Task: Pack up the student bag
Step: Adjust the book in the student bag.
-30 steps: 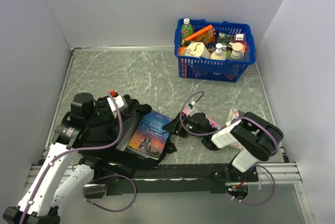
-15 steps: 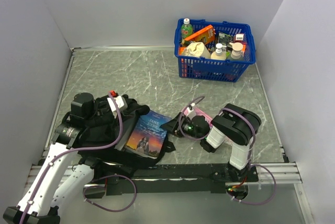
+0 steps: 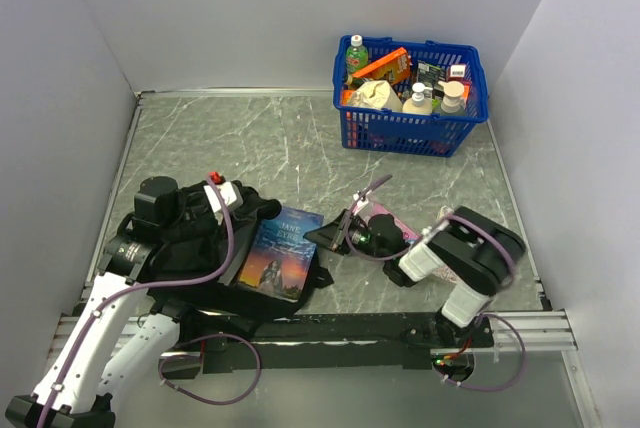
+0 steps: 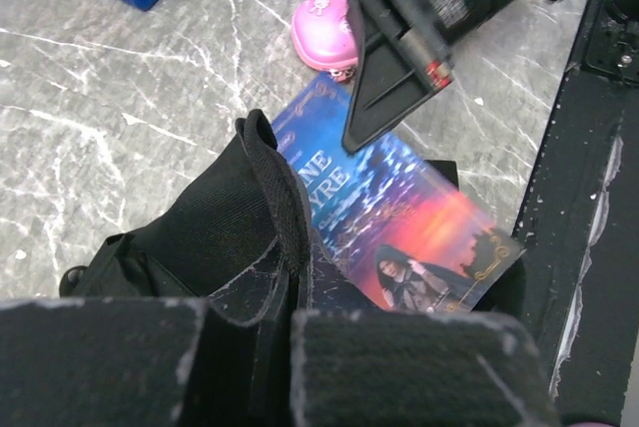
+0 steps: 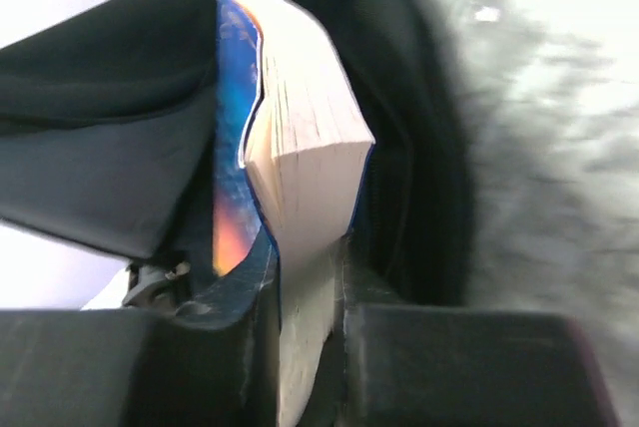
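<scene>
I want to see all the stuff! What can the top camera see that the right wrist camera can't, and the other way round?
Only the top view: the blue basket of groceries at the back, the left hand at the bag, a pink thing, and the book's picture cover. Only the right wrist view: the book's page edges up close, pinched between the right hand's fingers. Both: the book and the black bag around it.
</scene>
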You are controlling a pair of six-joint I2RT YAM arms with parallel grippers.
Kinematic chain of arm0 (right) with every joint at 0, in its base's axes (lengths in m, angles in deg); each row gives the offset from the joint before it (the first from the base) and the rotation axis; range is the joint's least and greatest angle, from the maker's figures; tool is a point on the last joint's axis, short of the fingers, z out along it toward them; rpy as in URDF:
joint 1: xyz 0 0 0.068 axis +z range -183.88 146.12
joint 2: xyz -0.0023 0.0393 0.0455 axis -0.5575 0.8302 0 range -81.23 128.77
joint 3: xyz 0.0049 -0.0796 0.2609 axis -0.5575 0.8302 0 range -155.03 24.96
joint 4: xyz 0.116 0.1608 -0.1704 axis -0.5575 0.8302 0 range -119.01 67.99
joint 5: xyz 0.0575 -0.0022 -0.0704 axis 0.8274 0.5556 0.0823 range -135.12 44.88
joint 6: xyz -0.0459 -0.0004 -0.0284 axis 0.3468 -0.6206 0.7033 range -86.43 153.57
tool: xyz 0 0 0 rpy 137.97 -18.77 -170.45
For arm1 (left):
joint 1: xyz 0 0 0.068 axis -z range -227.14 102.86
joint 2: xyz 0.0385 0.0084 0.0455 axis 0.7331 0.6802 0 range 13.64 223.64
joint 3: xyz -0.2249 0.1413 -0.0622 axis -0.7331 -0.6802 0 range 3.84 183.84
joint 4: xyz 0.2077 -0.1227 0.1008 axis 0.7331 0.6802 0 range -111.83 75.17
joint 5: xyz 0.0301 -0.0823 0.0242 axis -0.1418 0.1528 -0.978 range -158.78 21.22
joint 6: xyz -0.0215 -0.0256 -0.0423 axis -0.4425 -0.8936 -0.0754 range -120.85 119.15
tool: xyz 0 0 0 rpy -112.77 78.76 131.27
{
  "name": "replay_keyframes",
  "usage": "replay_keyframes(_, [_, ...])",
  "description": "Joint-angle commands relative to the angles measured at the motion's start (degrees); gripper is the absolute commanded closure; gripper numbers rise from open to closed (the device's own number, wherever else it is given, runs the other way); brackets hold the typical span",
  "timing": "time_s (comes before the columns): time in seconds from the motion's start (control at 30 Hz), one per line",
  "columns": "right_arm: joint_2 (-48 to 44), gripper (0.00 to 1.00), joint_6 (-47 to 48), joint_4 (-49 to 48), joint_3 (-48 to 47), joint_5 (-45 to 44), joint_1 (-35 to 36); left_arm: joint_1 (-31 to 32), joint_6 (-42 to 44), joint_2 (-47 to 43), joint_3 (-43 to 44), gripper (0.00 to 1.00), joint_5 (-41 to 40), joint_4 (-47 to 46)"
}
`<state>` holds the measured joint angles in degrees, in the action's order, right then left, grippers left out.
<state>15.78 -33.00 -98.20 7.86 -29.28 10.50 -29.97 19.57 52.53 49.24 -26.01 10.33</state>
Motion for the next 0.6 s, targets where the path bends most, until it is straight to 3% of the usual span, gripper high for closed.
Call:
replay_keyframes(0.0, [-13.84,1.00,5.73,3.15,-4.87,2.97,0.36,-0.38,0.06,-0.40,2.67,0.99,-2.32,-3.95])
replay_keyframes(0.17, [-26.86,1.00,9.79,18.71,-4.35,3.23,0.44,-0.65,-1.26,-0.84,0.91,0.99,-5.58,-6.75])
replay_keyframes(0.37, [-31.71,1.00,8.73,18.65,2.24,5.79,1.14,-0.65,-5.57,-0.14,-1.11,0.99,-18.75,-13.17])
replay_keyframes(0.57, [-31.01,1.00,9.69,19.09,3.30,7.37,2.81,-0.73,-8.82,1.71,-1.03,0.99,-22.02,-17.40])
